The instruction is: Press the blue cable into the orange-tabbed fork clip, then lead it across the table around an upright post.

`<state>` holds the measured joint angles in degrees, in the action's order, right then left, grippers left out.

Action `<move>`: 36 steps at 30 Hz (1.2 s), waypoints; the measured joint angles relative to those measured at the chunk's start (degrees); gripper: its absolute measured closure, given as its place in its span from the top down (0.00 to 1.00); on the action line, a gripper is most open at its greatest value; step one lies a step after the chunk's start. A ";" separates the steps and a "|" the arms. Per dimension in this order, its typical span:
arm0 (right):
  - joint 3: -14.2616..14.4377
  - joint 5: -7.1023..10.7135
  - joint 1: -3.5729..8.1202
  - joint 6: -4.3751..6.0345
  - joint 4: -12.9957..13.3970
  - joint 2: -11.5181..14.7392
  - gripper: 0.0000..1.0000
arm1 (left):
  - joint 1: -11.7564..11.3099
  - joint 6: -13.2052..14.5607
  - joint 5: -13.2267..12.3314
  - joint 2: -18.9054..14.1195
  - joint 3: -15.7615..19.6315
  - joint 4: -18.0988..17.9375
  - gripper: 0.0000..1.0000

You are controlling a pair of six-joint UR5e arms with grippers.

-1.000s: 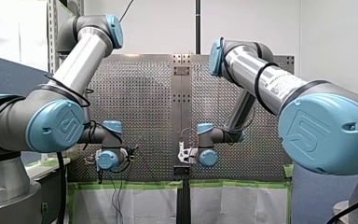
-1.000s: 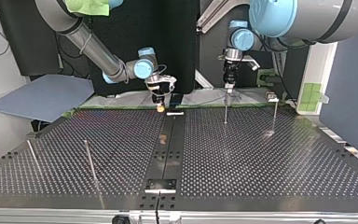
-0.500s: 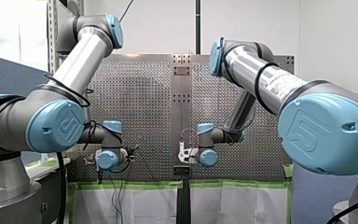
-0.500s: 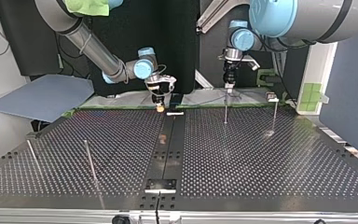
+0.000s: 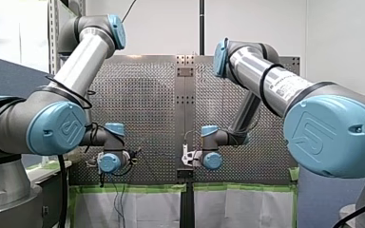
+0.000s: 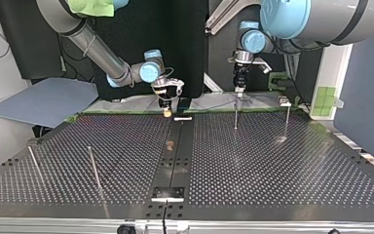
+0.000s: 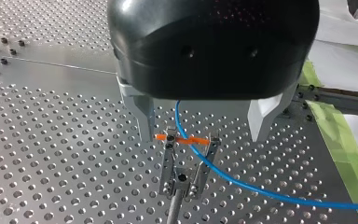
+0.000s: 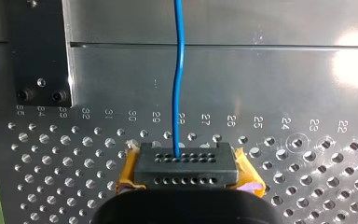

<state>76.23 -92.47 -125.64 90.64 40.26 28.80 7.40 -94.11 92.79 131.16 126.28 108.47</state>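
My left claw (image 7: 203,136) is spread wide, its two metal fingers (image 7: 145,116) well apart and gripping nothing; between them stands the fork clip (image 7: 182,179), with its orange tab (image 7: 193,140) lying across the top of the prongs. The blue cable (image 7: 176,116) comes out from under the claw's black body, crosses the tab, passes down between the prongs and runs away over the perforated table (image 7: 51,140) towards a strip of green tape (image 7: 340,140); whether it is fully seated in the clip I cannot tell. The clip sits on top of a thin rod.

My right claw (image 8: 185,173) is closed on a black block (image 8: 185,163) pierced with rows of small holes, with its yellow pads (image 8: 248,175) pressed against the block's two sides; the cable goes into one of the upper holes and leads straight ahead from the claw, over the table's plain middle strip.

In the top view my left claw hangs just above an upright post (image 6: 235,116) at the far edge; a second post (image 6: 287,119) stands near it to the view's right, and two more posts (image 6: 94,168) lean at the near left. A grey-blue sheet (image 6: 44,100) lies beyond the table's far left corner.
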 joint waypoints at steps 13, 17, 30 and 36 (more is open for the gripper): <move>0.01 0.00 0.02 0.00 -0.02 0.00 0.00 | 1.73 0.05 0.03 0.00 -0.15 0.19 1.00; 0.01 0.00 0.01 0.00 0.03 0.00 0.00 | 2.69 -0.03 0.25 0.00 -0.45 0.24 1.00; 0.01 0.18 0.27 0.00 -0.09 0.00 0.00 | 7.53 -0.42 5.46 0.02 -5.33 5.17 1.00; 0.02 0.26 0.47 -0.07 -0.65 -0.01 0.00 | 10.42 -0.86 8.51 0.08 -8.34 8.03 1.00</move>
<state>76.25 -92.21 -125.17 90.57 39.61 28.79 17.83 -94.97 101.31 131.23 117.93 116.50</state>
